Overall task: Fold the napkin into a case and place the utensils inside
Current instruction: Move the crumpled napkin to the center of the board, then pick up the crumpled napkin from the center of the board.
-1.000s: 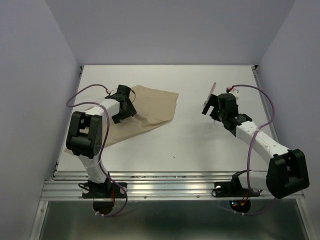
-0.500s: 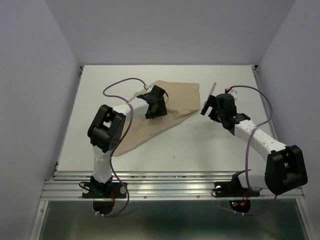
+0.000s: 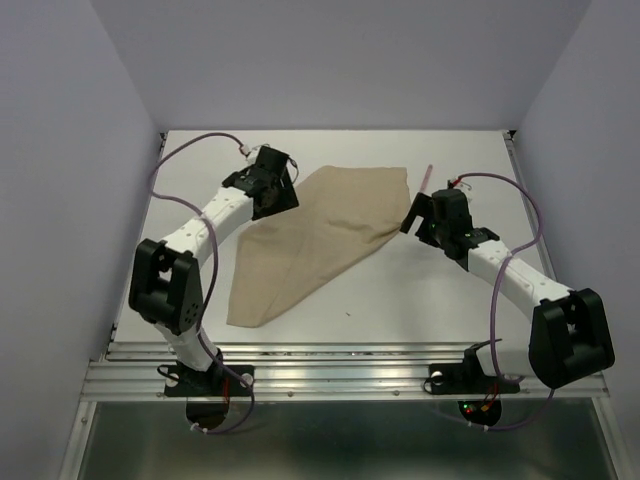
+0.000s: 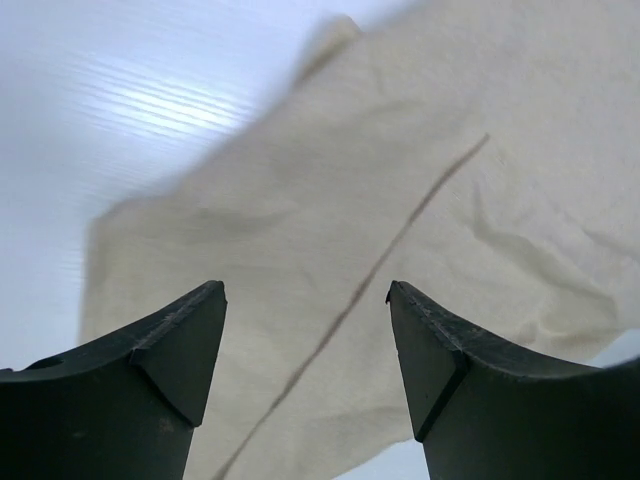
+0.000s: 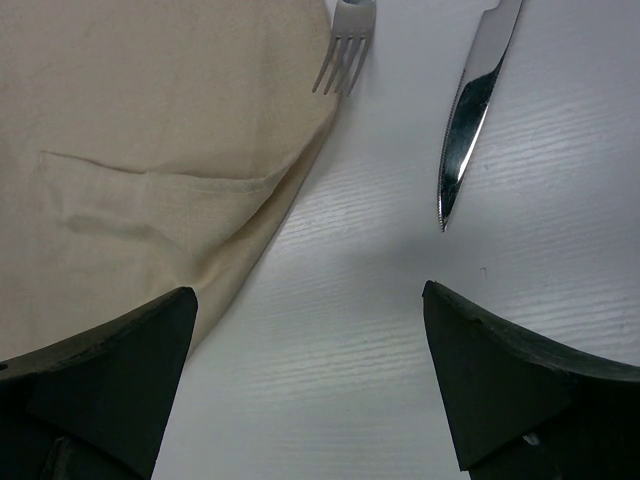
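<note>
- Napkin (image 3: 310, 240) lies spread on the table (image 3: 420, 300), a wrinkled wedge running from its near-left corner out toward the far right. It looks soft, light and floppy, likely to drag and bunch, so a corner or the hemmed edge is the place to pinch.
- Right gripper (image 5: 310, 295) hovers at the cloth's right edge, jaws wide apart, empty.
- Left gripper (image 4: 305, 290) hangs over the far-left side of the cloth, jaws apart, nothing held.
- Fork (image 5: 340, 50) sits just beside the cloth's edge, knife (image 5: 470, 100) near it. Both look thin, stiff and probably slick, so take them across the handle.
</note>
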Motion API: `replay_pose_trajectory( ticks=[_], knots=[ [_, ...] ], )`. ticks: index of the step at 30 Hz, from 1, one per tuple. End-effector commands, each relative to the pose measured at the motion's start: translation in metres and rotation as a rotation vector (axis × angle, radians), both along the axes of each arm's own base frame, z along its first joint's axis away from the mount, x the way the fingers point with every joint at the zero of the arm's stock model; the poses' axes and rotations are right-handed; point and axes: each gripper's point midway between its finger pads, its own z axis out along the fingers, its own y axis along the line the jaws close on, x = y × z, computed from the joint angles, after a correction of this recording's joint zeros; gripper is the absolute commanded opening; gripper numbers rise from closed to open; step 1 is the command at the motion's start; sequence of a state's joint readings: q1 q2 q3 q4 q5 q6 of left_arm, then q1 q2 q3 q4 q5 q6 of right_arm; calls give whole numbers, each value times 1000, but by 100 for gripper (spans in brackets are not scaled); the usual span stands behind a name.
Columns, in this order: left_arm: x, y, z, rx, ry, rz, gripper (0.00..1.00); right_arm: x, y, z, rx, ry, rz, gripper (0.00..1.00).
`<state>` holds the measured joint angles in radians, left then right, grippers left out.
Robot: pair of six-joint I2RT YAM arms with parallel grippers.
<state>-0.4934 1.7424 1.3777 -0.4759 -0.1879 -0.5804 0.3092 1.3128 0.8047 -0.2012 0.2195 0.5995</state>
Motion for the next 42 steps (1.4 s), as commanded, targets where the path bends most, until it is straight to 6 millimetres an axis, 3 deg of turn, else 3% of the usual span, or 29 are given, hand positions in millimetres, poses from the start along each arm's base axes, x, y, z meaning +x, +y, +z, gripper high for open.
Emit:
replay_pose_trajectory(
  ticks=[1,3,4,7,8,10,11,13,17,19,25,26,27,28,29,31,33,35,37,38,40,42],
  knots=[
    [-37,72,4,115,59,127,77,4,6,4,16,-26,27,100],
    [-54,82,1,128,82,140,77,4,7,5,17,-28,34,100],
    [-66,86,-11,135,118,144,77,4,7,5,12,-26,39,100],
    [-85,87,-21,101,147,155,77,5,11,5,19,-22,55,100],
    [-97,89,-35,94,184,172,77,6,12,6,23,-22,60,100],
    [-111,82,-52,41,226,162,77,8,16,5,35,-15,76,100],
    [-109,70,-55,-19,225,146,77,8,18,3,39,-10,80,100],
    [-113,66,-66,-48,242,156,76,8,21,1,49,2,95,100],
    [-98,63,-79,-36,238,166,76,8,25,6,63,-2,108,100],
    [-91,63,-95,-6,266,153,76,8,25,9,62,-9,109,100],
    [-44,56,-119,44,275,119,76,5,20,22,46,-29,102,100],
    [-18,51,-119,43,252,107,76,4,20,24,51,-34,104,100],
    [-18,51,-119,43,252,107,76,3,20,24,50,-33,105,100],
    [3,46,-107,31,211,102,76,3,20,24,51,-33,107,100],
    [9,48,-108,54,207,95,76,2,21,25,54,-32,113,100],
    [35,47,-82,58,135,94,76,2,22,27,53,-28,118,100],
    [41,53,-60,87,97,89,77,0,22,28,52,-25,125,100],
    [41,60,-32,95,58,96,78,0,21,29,48,-30,123,100],
    [25,80,-30,124,84,127,79,0,20,30,44,-34,123,100],
    [20,89,-17,113,63,156,78,0,20,30,43,-34,122,100],
    [-5,118,-29,127,120,217,79,1,21,30,44,-34,125,100],
    [-23,137,-24,120,123,283,79,3,23,29,47,-27,131,100]
  ],
)
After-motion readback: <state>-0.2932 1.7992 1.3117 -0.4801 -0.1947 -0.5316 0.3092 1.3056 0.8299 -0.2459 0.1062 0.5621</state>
